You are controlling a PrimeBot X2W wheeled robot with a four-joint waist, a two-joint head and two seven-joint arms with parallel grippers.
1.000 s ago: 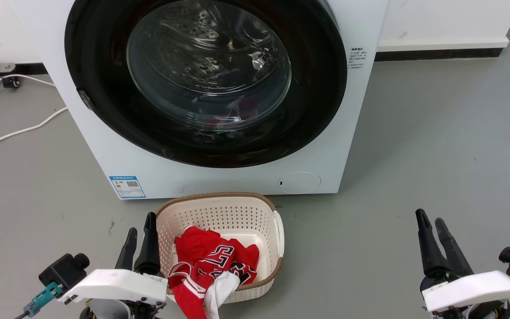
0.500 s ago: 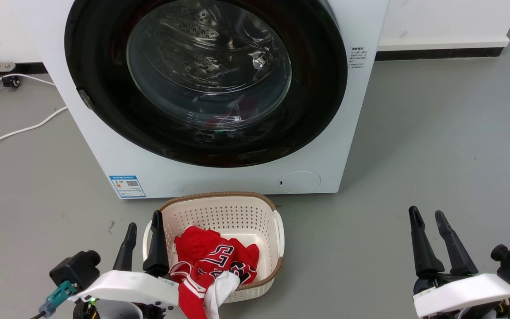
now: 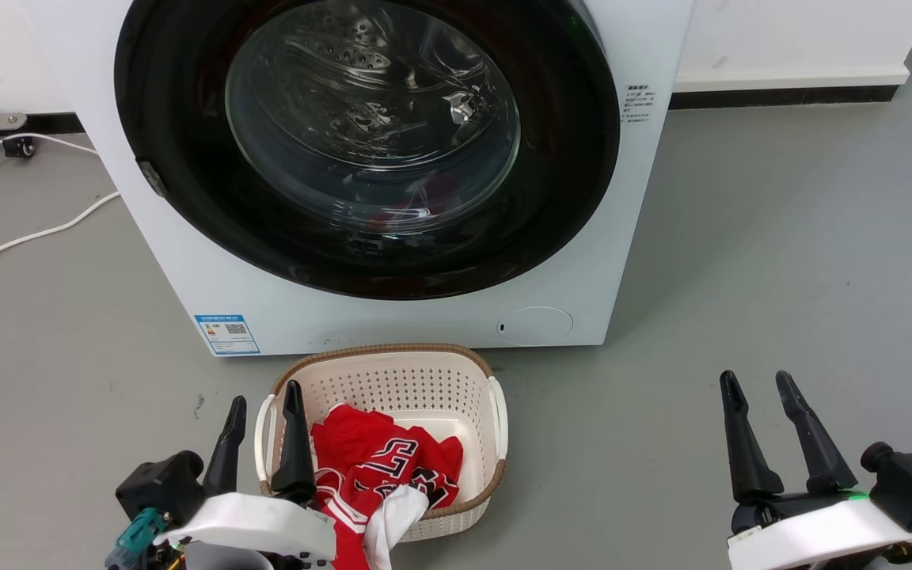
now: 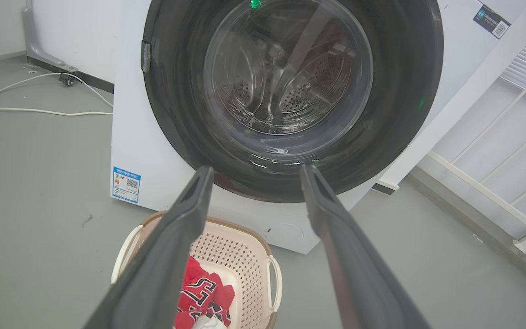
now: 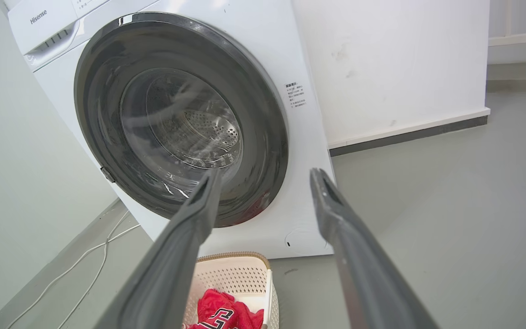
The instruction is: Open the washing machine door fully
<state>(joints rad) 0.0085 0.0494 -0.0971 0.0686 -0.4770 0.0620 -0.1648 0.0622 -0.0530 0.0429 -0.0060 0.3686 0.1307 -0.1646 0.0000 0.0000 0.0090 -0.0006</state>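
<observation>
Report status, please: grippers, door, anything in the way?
Both open, empty: left gripper by the laundry basket, right gripper over floor. The washing machine door shut, untouched. Basket with red garment sits close before the machine, may crowd approach.

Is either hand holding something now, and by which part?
Nothing is held. The left hand and the right hand are both open and empty, well short of the door.

"Hisense" at top of washing machine (image 5: 306, 183); blue label (image 3: 226, 334) w/ QR & side sticker (image 3: 640, 103) txt unreadable.
</observation>
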